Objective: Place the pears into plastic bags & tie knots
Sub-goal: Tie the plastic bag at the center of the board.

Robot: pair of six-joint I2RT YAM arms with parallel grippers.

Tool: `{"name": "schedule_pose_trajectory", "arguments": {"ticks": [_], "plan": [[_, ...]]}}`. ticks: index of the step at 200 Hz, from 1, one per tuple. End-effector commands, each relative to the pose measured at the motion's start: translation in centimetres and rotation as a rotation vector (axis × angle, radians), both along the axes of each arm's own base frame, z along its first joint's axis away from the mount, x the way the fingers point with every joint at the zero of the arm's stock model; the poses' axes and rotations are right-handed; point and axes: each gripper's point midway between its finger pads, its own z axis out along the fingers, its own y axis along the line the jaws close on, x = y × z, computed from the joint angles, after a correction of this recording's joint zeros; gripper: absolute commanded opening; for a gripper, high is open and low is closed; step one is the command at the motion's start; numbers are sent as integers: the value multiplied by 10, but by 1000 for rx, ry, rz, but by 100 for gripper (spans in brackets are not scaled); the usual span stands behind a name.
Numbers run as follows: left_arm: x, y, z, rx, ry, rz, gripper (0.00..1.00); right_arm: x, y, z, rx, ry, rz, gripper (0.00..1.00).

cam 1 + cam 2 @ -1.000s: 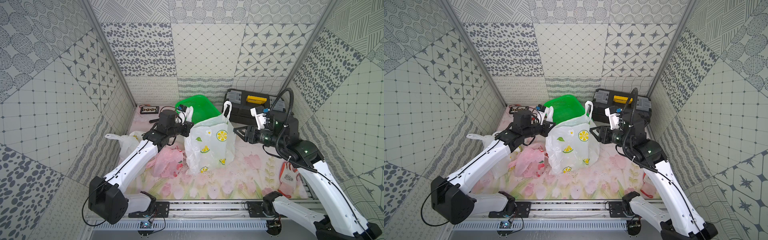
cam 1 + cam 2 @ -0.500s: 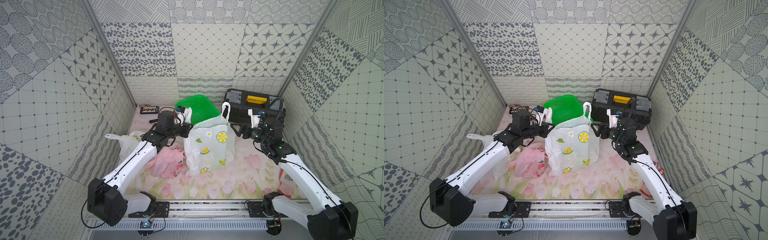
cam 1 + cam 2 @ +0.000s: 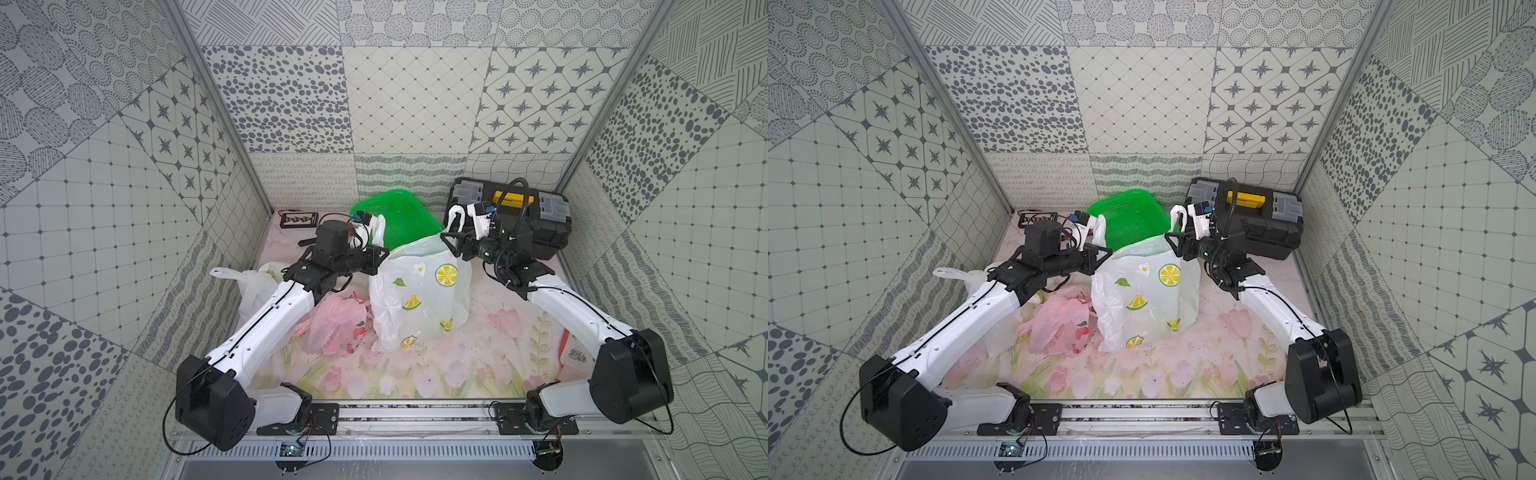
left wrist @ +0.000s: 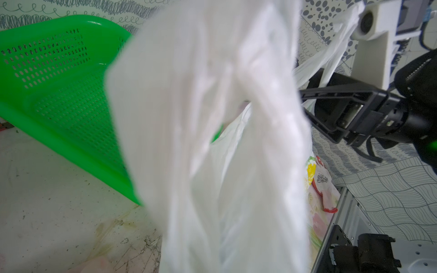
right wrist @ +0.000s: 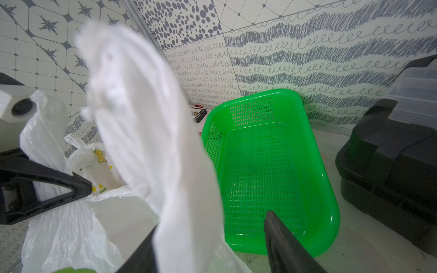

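Both top views show a white translucent crinkly plastic bag with yellow lemon prints (image 3: 419,299) standing upright mid-way across a pastel floral mat (image 3: 415,374), one loop handle raised at each side; what fills it cannot be made out. The left gripper (image 3: 380,259) is pressed together on the bunched handle on its side, while the right gripper (image 3: 451,245) meets the opposite handle with jaws spread. Just behind the bag sits a bright green perforated plastic basket (image 3: 1133,216), beside a black hard-shell toolbox with a yellow grip (image 3: 1262,224); a crumpled pink film bag (image 3: 1059,328) lies against the bag's left side. Left wrist view: the pinched handle fills the middle as a soft, blurred white ribbon, the basket's (image 4: 59,94) glossy mesh wall behind it and the right gripper (image 4: 307,104) parted beyond. Right wrist view: the other handle rises as a wrinkled strip between two matte black fingers (image 5: 283,245) standing apart, and the left gripper's (image 5: 80,189) triangular jaw clamps gathered film.
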Motion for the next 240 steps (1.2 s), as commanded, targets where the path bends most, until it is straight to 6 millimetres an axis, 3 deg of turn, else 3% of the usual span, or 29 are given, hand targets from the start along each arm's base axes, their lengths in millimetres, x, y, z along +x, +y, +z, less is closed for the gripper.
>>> {"name": "schedule_pose_trajectory", "arguments": {"ticks": [1,27,45,82,115,138,163,184,240], "plan": [[-9,-10,7,-30,8,-51,0,15,8,16,-20,-100,-36,48],[-12,-13,9,-28,12,-68,0,20,7,12,-32,-93,-71,17],[-17,-10,8,15,25,-83,0,8,5,20,-43,-84,-66,0],[-38,-14,1,83,163,-210,0,-50,3,19,-192,-43,-10,0],[-64,-40,14,29,289,-391,0,-110,0,25,-307,-31,64,0],[-80,-59,12,37,317,-520,1,-137,9,21,-426,-36,119,0],[-92,-74,-3,60,385,-625,2,-147,27,8,-560,-40,191,0],[-95,-79,-7,41,383,-684,4,-142,38,-2,-604,-23,222,0],[-108,-82,-5,-26,367,-803,25,-134,58,-25,-649,38,305,0]]}}
